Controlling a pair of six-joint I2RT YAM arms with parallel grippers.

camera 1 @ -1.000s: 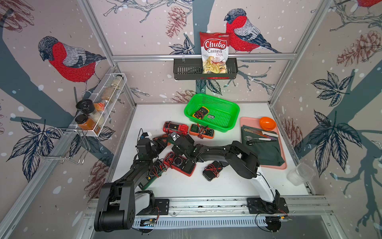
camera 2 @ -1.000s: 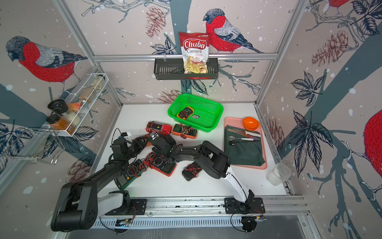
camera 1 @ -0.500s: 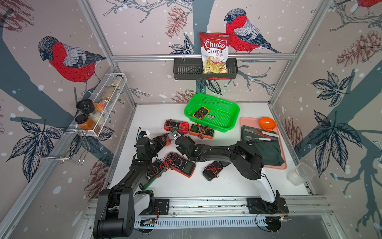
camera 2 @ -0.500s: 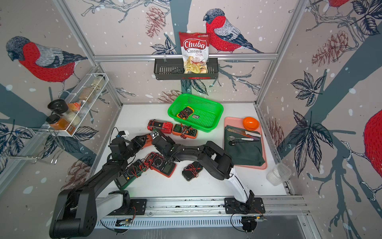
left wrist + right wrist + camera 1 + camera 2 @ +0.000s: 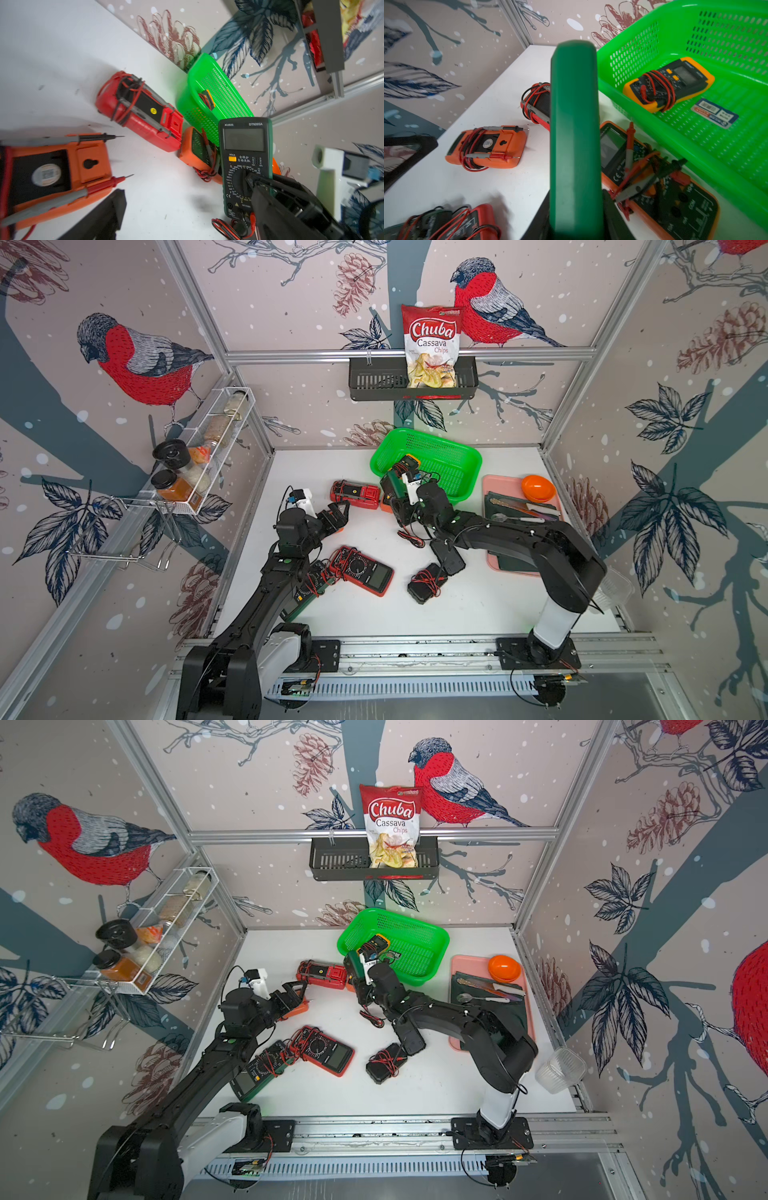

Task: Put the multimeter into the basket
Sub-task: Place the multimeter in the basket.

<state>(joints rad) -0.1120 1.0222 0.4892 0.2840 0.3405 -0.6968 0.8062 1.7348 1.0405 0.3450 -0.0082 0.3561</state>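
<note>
The right fingers (image 5: 261, 187) clamp the green multimeter (image 5: 245, 145) upright by its lower end, likely to clear the rim of the basket (image 5: 449, 464) just ahead; the left fingers (image 5: 104, 218) are spread wide, empty, beside an orange multimeter (image 5: 52, 176)

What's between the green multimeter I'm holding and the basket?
An orange multimeter, leads wrapped, lies beside the basket, just past the green multimeter; the right wrist view shows it.
</note>
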